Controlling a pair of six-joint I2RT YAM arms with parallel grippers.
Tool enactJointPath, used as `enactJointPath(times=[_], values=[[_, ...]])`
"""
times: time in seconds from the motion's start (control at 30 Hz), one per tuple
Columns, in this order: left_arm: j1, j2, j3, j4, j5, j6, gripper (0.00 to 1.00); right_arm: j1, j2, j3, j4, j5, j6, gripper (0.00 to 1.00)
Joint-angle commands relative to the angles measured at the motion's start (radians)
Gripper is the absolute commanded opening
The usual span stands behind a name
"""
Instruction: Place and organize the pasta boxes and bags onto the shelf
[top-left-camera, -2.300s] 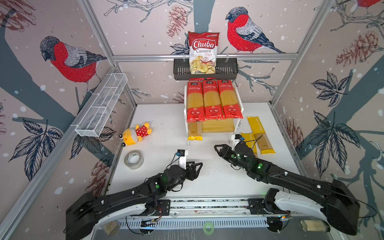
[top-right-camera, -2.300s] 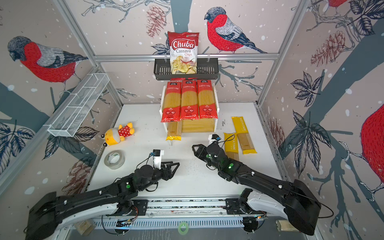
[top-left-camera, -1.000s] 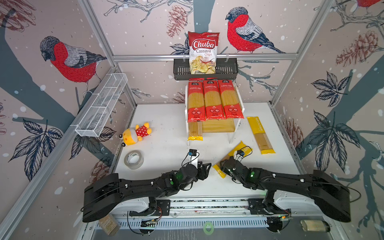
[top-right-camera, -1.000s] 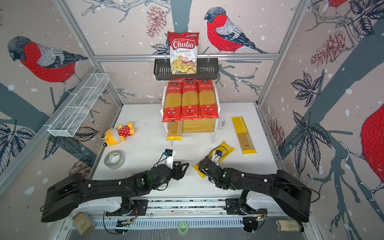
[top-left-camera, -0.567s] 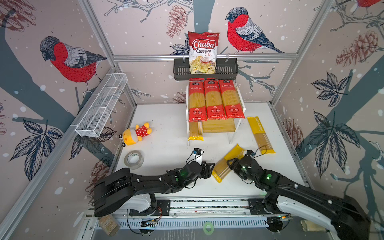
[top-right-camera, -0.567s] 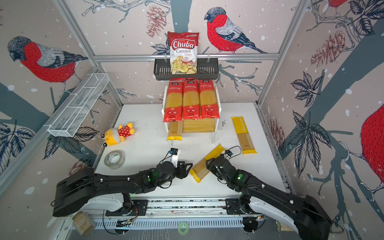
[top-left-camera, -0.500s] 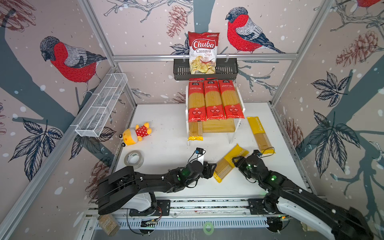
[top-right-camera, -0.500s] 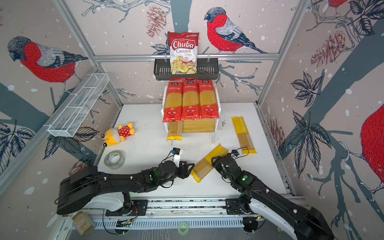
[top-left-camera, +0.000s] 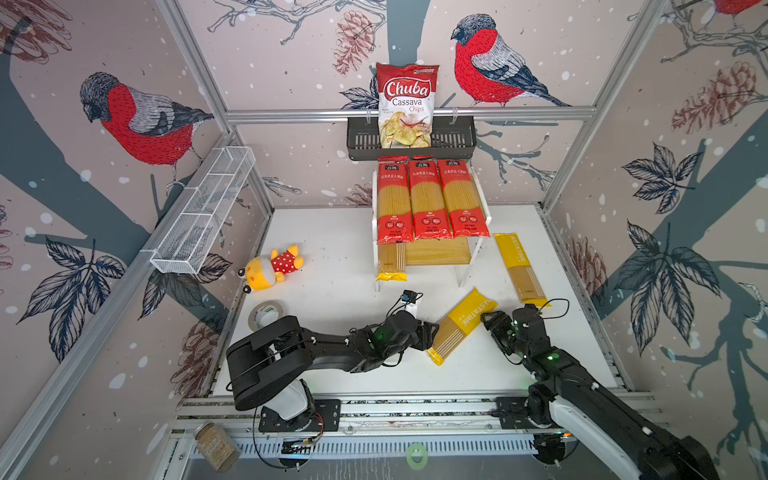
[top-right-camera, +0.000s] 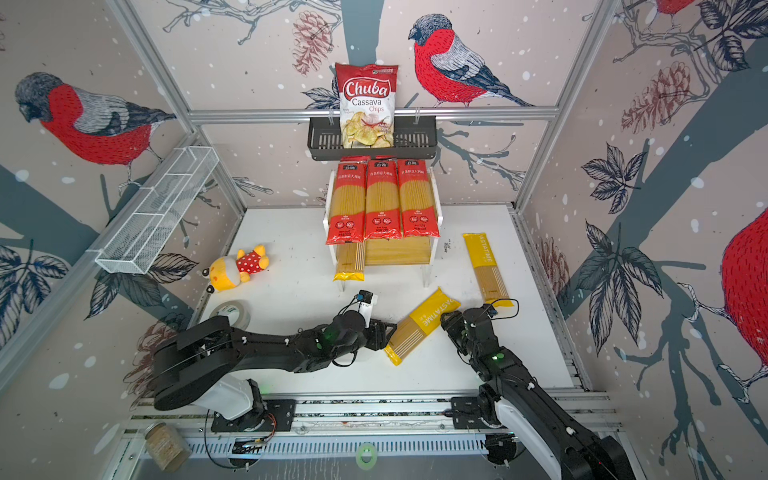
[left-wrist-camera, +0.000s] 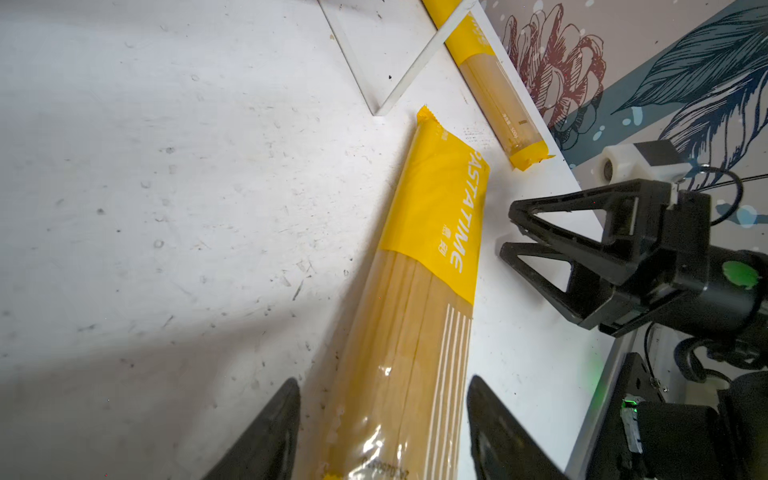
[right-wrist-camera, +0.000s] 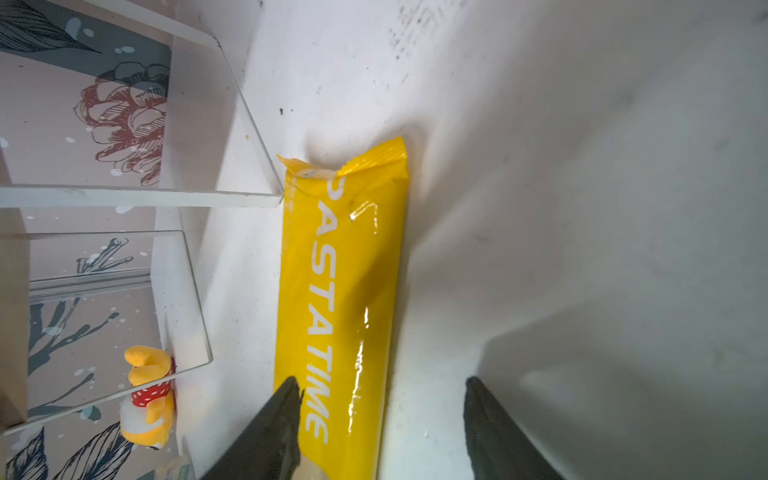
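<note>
Top views: packs (top-left-camera: 424, 199) on shelf (top-left-camera: 438, 254); chips (top-left-camera: 406, 104) in basket (top-left-camera: 454, 142).

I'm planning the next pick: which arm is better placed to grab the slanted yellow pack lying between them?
Probably left: the left tool stands open astride one end of the slanted yellow pack; the right tool is open beside it, apart.

The walls (top-left-camera: 291, 62) are papered pale pink-grey, with red-breasted birds (top-left-camera: 141, 120), pinecones, dark leaves and blue-grey branches. Silver metal posts (top-left-camera: 203, 83) frame the corners. A black basket (top-left-camera: 453, 141) hangs on the back wall from a rail (top-left-camera: 291, 114). Left of the black basket, a white wire basket (top-left-camera: 199, 220) lines the side wall. Below the black basket lies a scuffed white table (top-left-camera: 332, 232), evenly lit, with soft shadows.
</note>
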Motion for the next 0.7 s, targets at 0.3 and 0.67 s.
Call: enactJointPath(times=[0.3,0.67], values=[[0.015,0.108,0.009,0.098,0.145,-0.033,0.59,0.001,0.249,-0.019,0.293,-0.045,0.014,0.61],[0.019,0.134,0.004,0.147,0.208,-0.035,0.40,0.020,0.310,-0.067,0.451,-0.031,0.006,0.33]])
